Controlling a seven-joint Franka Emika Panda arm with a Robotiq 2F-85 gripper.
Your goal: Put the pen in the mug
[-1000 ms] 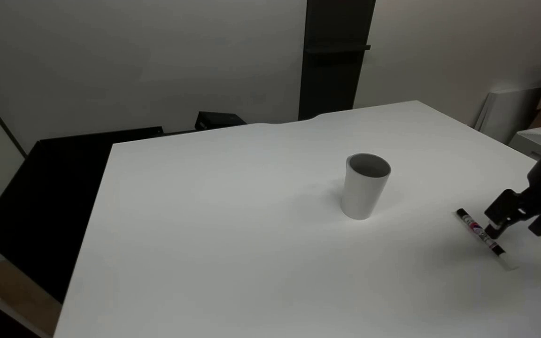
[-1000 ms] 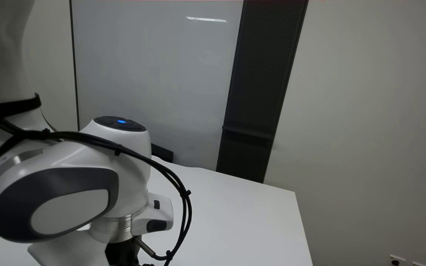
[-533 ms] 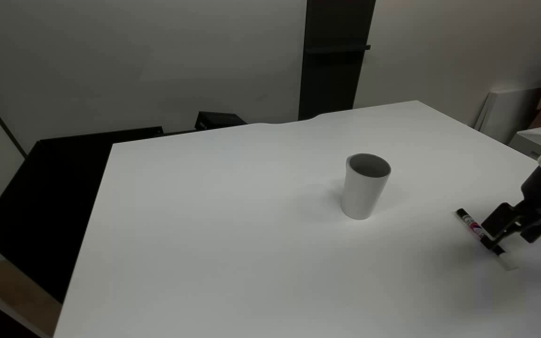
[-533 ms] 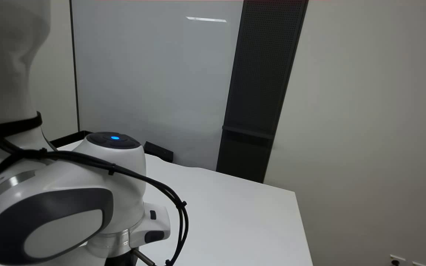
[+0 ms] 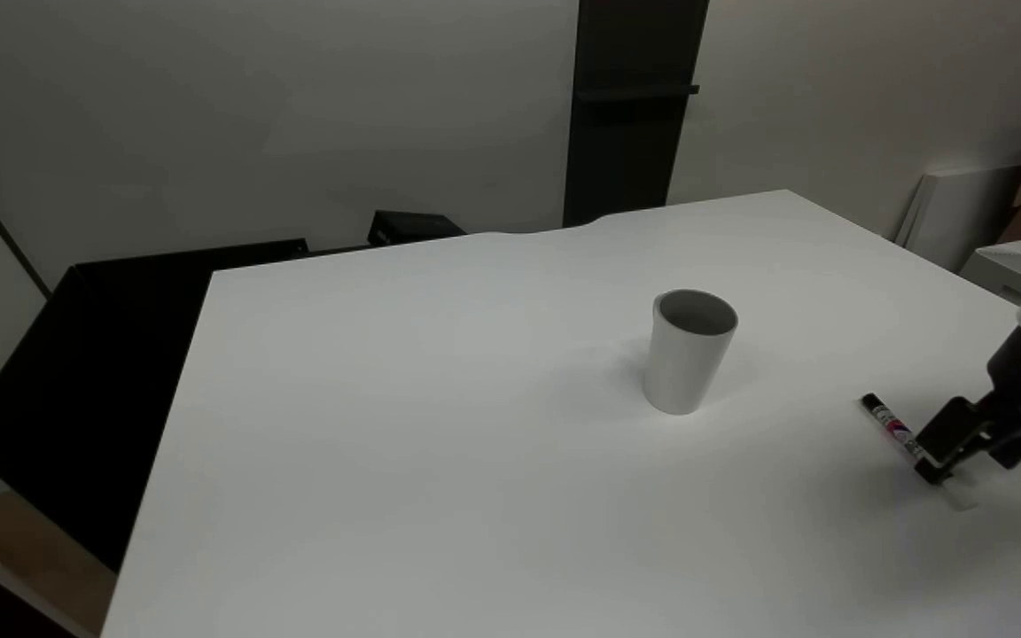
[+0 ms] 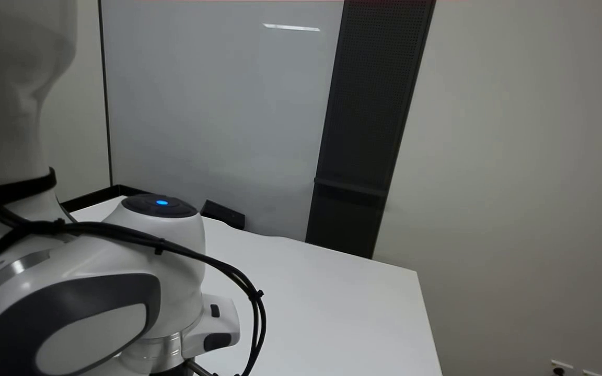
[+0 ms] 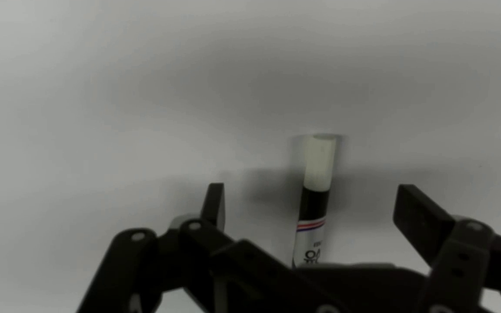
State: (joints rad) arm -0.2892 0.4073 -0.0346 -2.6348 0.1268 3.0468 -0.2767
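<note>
Pen (image 7: 315, 202) on white table (image 5: 440, 425), grey wall (image 5: 298, 115)

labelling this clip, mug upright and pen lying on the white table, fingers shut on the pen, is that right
The fingers aren't shut: the wrist view shows them open, one on either side of the pen. The rest holds: mug upright, pen on the white table.

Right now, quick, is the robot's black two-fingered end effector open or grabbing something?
End effector: open, holding nothing; the wrist view shows gaps on both sides of the white, black-banded cylindrical pen.
</note>
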